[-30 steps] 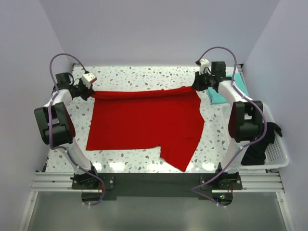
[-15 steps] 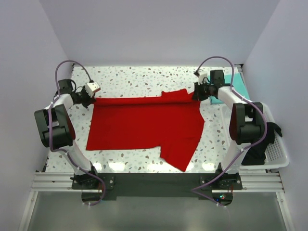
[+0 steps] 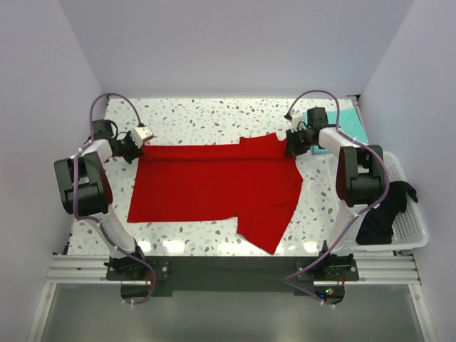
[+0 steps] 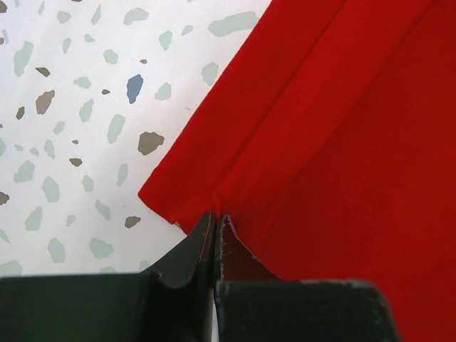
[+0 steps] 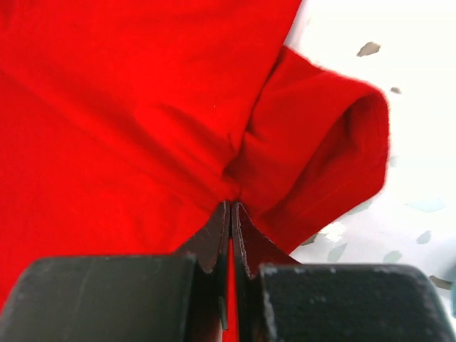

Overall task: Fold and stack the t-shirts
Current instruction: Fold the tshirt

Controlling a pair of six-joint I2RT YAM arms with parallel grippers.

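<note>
Bright even light, with glare spots on the table point(image 3: 214, 117).

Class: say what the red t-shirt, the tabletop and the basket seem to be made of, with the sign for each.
Red t-shirt: soft matte knit cloth, likely cotton; it folds and shows a stitched hem. Tabletop: smooth white terrazzo-look surface with grey and brown chips; stone or laminate, unclear. Basket: white plastic, seemingly; rigid lattice wall.

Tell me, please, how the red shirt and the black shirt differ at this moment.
The red shirt lies spread across the table, while the black shirt sits bunched at the basket. The red shirt's far edge is pinched by the left gripper and the right gripper, whereas nothing holds the black shirt. Neither shirt is folded up or stacked yet.
</note>
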